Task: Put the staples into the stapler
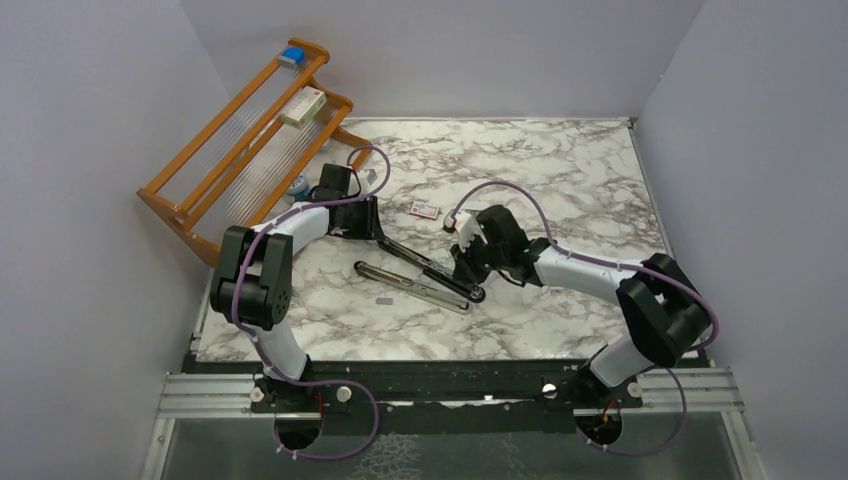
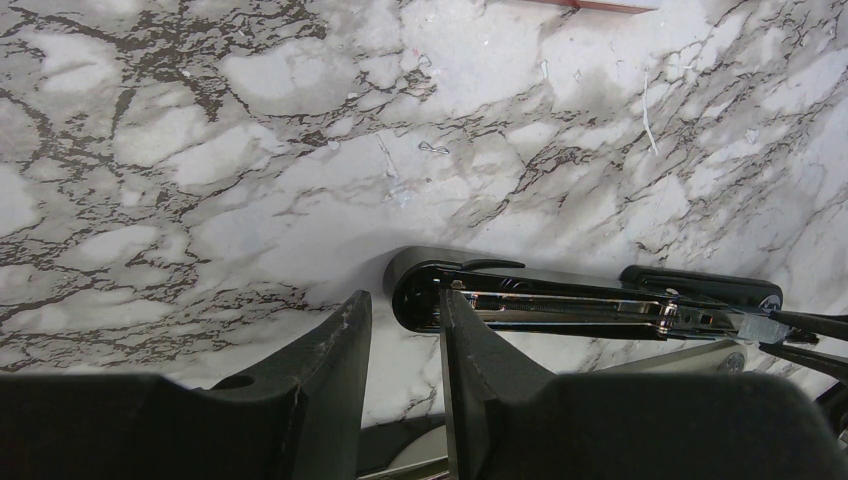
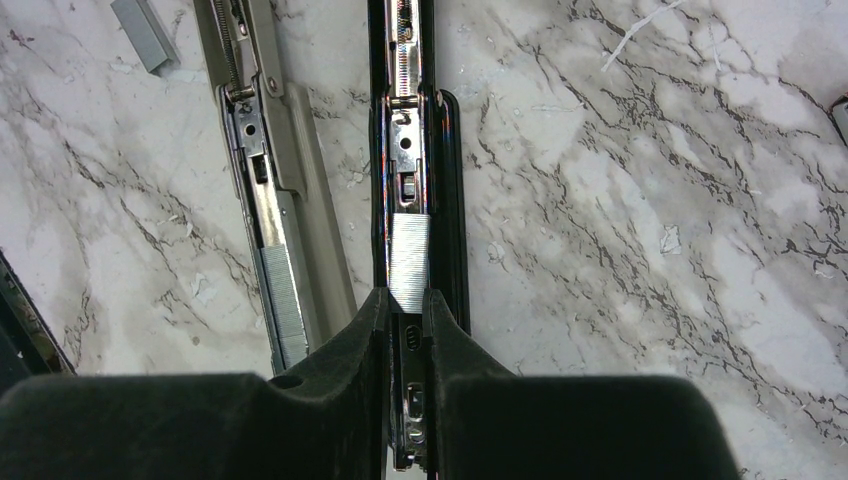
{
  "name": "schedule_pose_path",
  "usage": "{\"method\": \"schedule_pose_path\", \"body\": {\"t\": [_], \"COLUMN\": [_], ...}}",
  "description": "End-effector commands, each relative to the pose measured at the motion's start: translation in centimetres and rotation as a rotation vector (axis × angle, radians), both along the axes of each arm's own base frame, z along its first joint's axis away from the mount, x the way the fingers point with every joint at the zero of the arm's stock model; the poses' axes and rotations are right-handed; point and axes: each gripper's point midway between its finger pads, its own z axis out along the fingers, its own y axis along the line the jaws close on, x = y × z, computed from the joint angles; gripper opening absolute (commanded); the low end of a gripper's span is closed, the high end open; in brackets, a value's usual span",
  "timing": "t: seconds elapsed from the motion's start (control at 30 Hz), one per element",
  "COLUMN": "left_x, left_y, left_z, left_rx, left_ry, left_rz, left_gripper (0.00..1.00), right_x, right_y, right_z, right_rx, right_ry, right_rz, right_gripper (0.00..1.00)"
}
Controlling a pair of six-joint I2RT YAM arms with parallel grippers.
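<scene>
The black stapler (image 1: 430, 268) lies opened flat on the marble table (image 1: 560, 180), its silver rail facing up (image 3: 404, 130). A strip of staples (image 3: 408, 262) sits in that rail, and my right gripper (image 3: 408, 305) is shut on the strip's near end (image 1: 462, 268). My left gripper (image 2: 402, 305) is at the stapler's far end (image 1: 375, 232). Its jaws stand apart with marble showing between them, and one finger (image 2: 470, 350) touches the stapler's rounded end (image 2: 415, 285). A small red-and-white packet (image 1: 424, 209) lies behind the stapler.
A light grey stapler-like tool (image 1: 410, 287) lies open next to the stapler, holding its own staple strip (image 3: 282, 300). A loose strip (image 1: 383, 298) lies in front of it. At the back left a wooden rack (image 1: 190, 205) carries a white-and-red box (image 1: 303, 107).
</scene>
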Motion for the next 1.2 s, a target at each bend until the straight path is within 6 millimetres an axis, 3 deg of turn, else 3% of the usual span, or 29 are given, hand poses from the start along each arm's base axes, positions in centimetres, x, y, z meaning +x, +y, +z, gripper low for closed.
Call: {"method": "schedule_pose_path", "body": {"t": [0.0, 1.17], "left_x": [-0.4, -0.4], "left_y": [1.3, 1.3], "left_z": [-1.8, -1.7], "left_rx": [0.075, 0.075], "left_ry": [0.037, 0.036], "left_rz": [0.012, 0.012], "left_gripper": [0.33, 0.33], "right_x": [-0.4, -1.7], "right_y": [0.3, -0.3], "right_z": [-0.2, -1.3], "right_rx": [-0.02, -0.125], "right_ry": [0.021, 0.154], "right_rz": [0.038, 0.083], "right_gripper": [0.13, 0.15]}}
